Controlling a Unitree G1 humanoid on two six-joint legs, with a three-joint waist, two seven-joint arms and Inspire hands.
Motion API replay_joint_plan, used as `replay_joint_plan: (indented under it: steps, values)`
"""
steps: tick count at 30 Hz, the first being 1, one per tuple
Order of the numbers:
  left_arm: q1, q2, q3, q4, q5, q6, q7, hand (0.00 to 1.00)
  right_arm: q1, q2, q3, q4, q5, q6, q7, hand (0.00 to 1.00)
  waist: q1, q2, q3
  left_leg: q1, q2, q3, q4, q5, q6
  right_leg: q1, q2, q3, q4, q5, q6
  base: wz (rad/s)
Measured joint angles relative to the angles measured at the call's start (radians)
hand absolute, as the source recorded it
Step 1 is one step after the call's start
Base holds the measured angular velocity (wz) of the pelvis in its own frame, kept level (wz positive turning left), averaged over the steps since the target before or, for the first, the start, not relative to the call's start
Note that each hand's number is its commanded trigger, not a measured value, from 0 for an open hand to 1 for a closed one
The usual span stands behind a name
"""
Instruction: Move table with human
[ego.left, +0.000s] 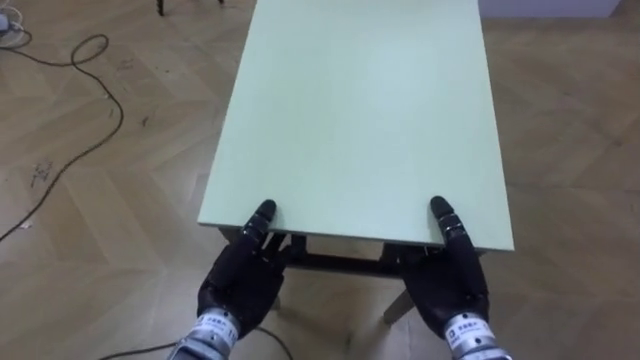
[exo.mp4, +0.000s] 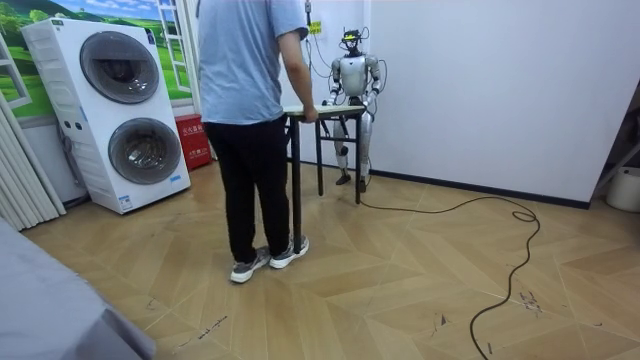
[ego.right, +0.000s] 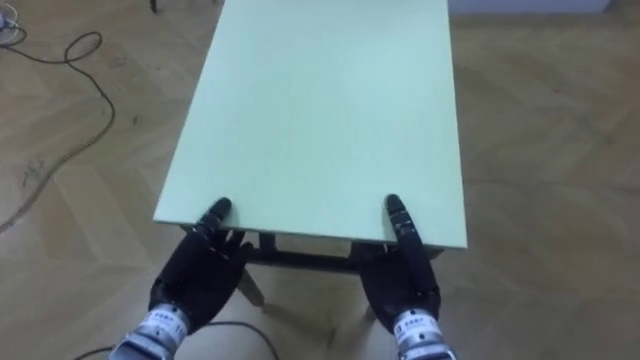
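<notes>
At near short edge of table, L hand & R hand both clamp it, thumbs on top, fingers curled under. Person holds far end, so prob. carry step. Next needs stepping in sync w/ person, top level.

Table: pale green top, dark underframe. Left hand, right hand: black. Floor: brown herringbone wood. Person: blue shirt, black trousers. Stacked washing machines: white.

Matt, smooth table top; wood parquet floor.
</notes>
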Motion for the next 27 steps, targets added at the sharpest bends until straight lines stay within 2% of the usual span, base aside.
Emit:
replay_joint_plan:
  steps: [3,7,15,21,24,27]
  values:
    - [0.004,-0.001,-0.006,-0.001,-0.001,0.0,0.009,1.0,-0.002,-0.006,0.006,0.007,-0.002,-0.018,0.0,1.0,-0.01,-0.002,0.001,-0.013,0.014,-0.026,0.006,0.007,-0.007,0.013,0.017,-0.024,-0.029,0.017,-0.013,0.15]
    - [0.005,0.001,-0.013,-0.003,0.001,-0.001,0.008,1.0,-0.003,-0.012,0.004,0.007,-0.003,-0.025,0.002,1.0,-0.032,0.0,0.0007,-0.047,0.016,-0.059,-0.002,0.033,-0.009,0.002,0.027,-0.056,-0.048,0.034,-0.025,0.23]
    - [0.005,-0.001,-0.027,-0.003,-0.003,-0.014,0.01,1.0,-0.003,-0.023,0.017,0.007,-0.002,-0.052,0.009,1.0,-0.041,0.01,-0.0002,-0.059,0.012,-0.078,-0.044,0.081,-0.015,-0.001,0.036,-0.071,-0.067,0.054,-0.041,0.08]
    - [0.011,0.0,-0.032,-0.003,-0.007,-0.015,0.01,1.0,0.002,-0.023,0.02,0.007,0.0,-0.056,0.009,1.0,-0.074,0.013,0.0,-0.058,-0.001,-0.117,-0.076,0.116,-0.02,0.013,0.035,-0.109,-0.081,0.059,-0.05,0.19]
    - [0.014,0.003,-0.034,-0.003,-0.008,-0.015,0.01,1.0,0.005,-0.025,0.021,0.007,-0.001,-0.054,0.009,1.0,-0.074,0.014,0.0001,-0.06,0.004,-0.123,-0.068,0.118,-0.023,0.014,0.041,-0.114,-0.081,0.06,-0.052,0.06]
    - [0.015,-0.001,-0.044,-0.003,-0.009,-0.015,0.01,1.0,0.009,-0.034,0.012,0.007,-0.001,-0.054,0.009,1.0,-0.054,0.022,-0.0005,-0.061,0.01,-0.121,-0.061,0.117,-0.024,0.017,0.047,-0.116,-0.082,0.063,-0.057,-0.01]
